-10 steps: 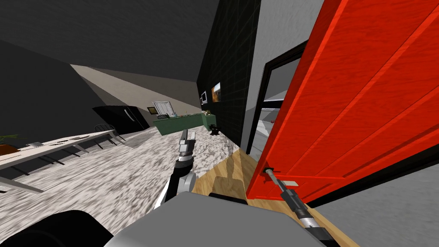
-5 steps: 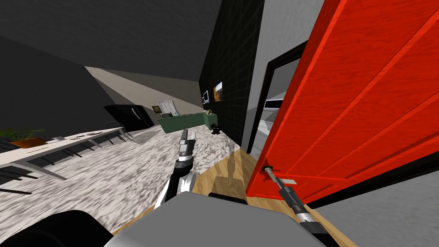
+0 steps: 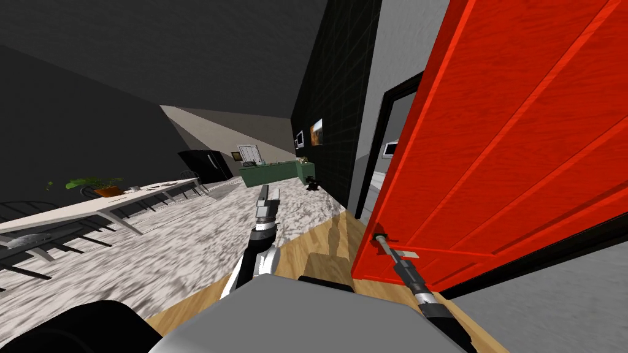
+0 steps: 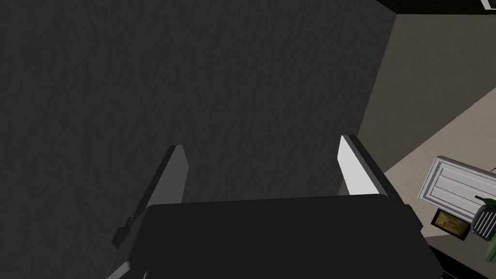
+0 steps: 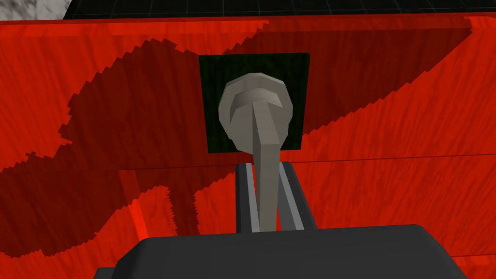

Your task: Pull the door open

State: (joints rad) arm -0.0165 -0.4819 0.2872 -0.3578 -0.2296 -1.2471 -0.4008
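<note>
A big red panelled door (image 3: 509, 141) stands ajar on my right, swung away from its black frame (image 3: 380, 135). Its grey lever handle (image 5: 264, 160) sits on a dark square plate (image 5: 290, 97). My right gripper (image 5: 265, 193) is shut on the lever, with one finger pressed to each side. In the head view my right gripper (image 3: 387, 245) meets the door's free edge low down. My left gripper (image 3: 268, 195) is held out ahead over the carpet, and the left wrist view shows its fingers (image 4: 356, 169) open with nothing between them.
Wooden floor (image 3: 319, 251) lies before the doorway, with speckled carpet (image 3: 153, 251) to the left. A long white table (image 3: 92, 208) with chairs stands at the left. A green counter (image 3: 276, 171) and a black fridge (image 3: 205, 164) stand far back against the walls.
The whole head view has shifted: the room's furniture has slid right and the door's edge stands a little steeper. My right gripper keeps hold of the lever; the left arm holds its pose.
</note>
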